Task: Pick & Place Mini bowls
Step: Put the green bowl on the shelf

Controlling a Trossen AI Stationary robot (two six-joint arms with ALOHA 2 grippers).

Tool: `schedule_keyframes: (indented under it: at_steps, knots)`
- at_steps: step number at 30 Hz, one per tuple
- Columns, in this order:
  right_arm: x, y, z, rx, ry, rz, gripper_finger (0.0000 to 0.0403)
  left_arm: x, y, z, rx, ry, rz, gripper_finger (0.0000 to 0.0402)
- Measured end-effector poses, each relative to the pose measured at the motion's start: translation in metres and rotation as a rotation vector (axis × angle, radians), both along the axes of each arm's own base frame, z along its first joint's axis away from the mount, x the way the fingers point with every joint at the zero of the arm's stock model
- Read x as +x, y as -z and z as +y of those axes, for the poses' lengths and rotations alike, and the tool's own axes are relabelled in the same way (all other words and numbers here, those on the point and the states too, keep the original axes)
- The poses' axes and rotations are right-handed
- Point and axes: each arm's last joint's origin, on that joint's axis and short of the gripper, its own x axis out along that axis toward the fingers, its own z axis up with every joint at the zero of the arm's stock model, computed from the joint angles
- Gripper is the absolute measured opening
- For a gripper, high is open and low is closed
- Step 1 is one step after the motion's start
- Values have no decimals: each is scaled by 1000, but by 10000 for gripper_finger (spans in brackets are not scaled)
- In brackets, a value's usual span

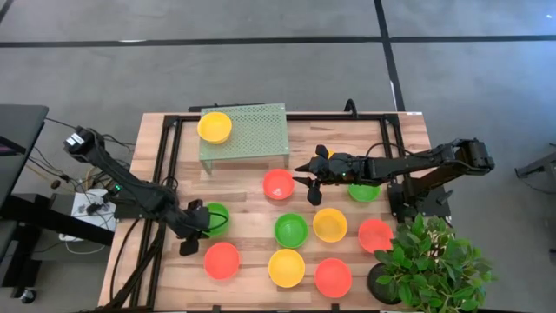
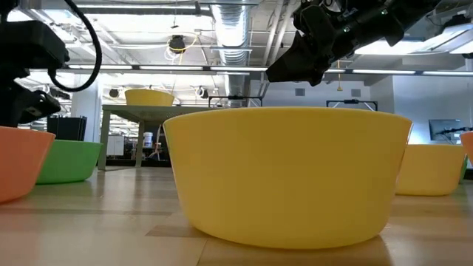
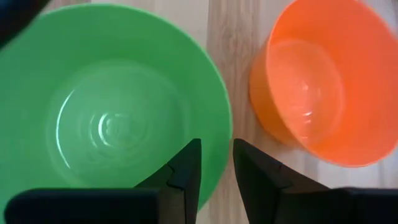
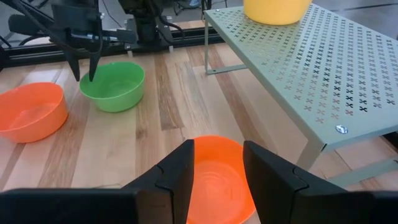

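Several mini bowls in red, yellow and green sit on the wooden table. One yellow bowl point(image 1: 215, 127) rests on a green perforated rack point(image 1: 252, 135). My left gripper point(image 3: 217, 177) is closing and points down at a green bowl point(image 1: 215, 219), with its fingers on either side of the rim. My right gripper point(image 4: 217, 163) is open and hovers above a red bowl point(image 1: 278, 184) beside the rack, clear of it. In the low view a yellow bowl point(image 2: 288, 177) fills the foreground. My left gripper comes from above at the green bowl's rim point(image 3: 225, 134), on the side toward a red bowl point(image 3: 317, 81). One finger point(image 3: 186, 171) is inside the bowl and one point(image 3: 252, 177) is outside. I cannot tell whether either finger touches the rim. The bowl sits flat on the table.
A dark pot with a leafy plant point(image 1: 426, 261) stands at the table's near right corner. A green bowl point(image 1: 363, 191) lies under my right arm. More bowls crowd the near half, among them green point(image 1: 291, 229), yellow point(image 1: 330, 224) and red point(image 1: 221, 260).
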Motion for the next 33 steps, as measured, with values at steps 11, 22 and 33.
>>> schedule_keyframes:
  at_steps: [11, 22, 33]
  knots:
    - [0, 0, 0, 0, 1, 0, 132, 24, -10, -15, 167, 120, -118, 11]
    - [0, -1, 0, -1, 1, -7, 134, 73, -104, -14, 311, 180, -445, 8]
    - [0, -1, 0, -1, 1, -7, 132, 107, -136, 77, 563, -23, -455, 8]
